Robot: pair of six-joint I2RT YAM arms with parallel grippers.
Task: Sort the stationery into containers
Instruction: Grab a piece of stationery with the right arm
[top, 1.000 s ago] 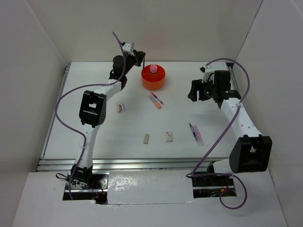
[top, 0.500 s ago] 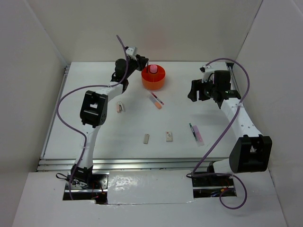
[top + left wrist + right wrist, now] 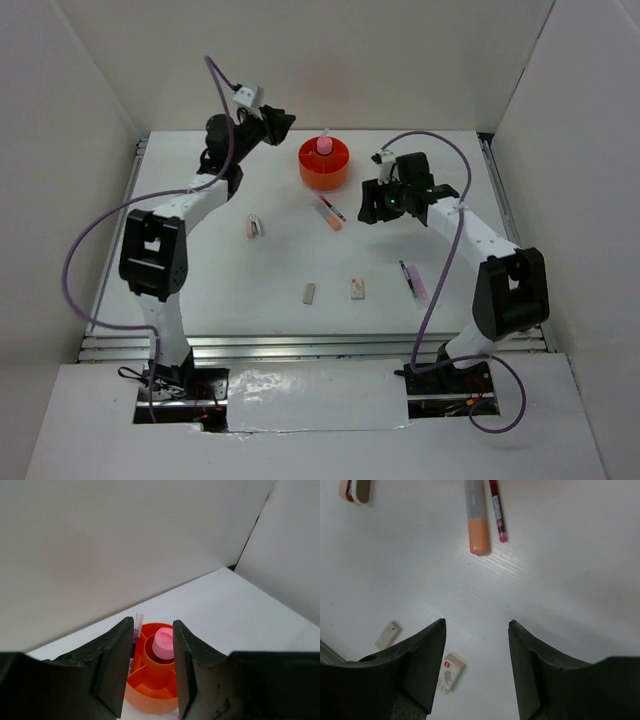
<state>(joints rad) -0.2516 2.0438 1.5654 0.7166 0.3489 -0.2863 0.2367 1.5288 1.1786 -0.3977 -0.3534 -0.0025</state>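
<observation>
Your right fingers (image 3: 422, 670) have swung inward from the desk's (image 3: 200, 290) right side. They hang parted and empty, just short of the marker (image 3: 476, 515) and pen (image 3: 497, 510). Your left fingers (image 3: 115, 665), likewise parted and empty, have drawn back left of the orange tub (image 3: 324, 172), whose central ring holds the glue stick (image 3: 163, 642). Two erasers (image 3: 388, 634) lie nearer you.

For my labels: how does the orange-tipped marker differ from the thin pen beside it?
The marker is much thicker; the pen is slim. The marker is grey with an orange end; the pen is dark red with a pink tip. Both lie flat on the table, nearly parallel.
</observation>
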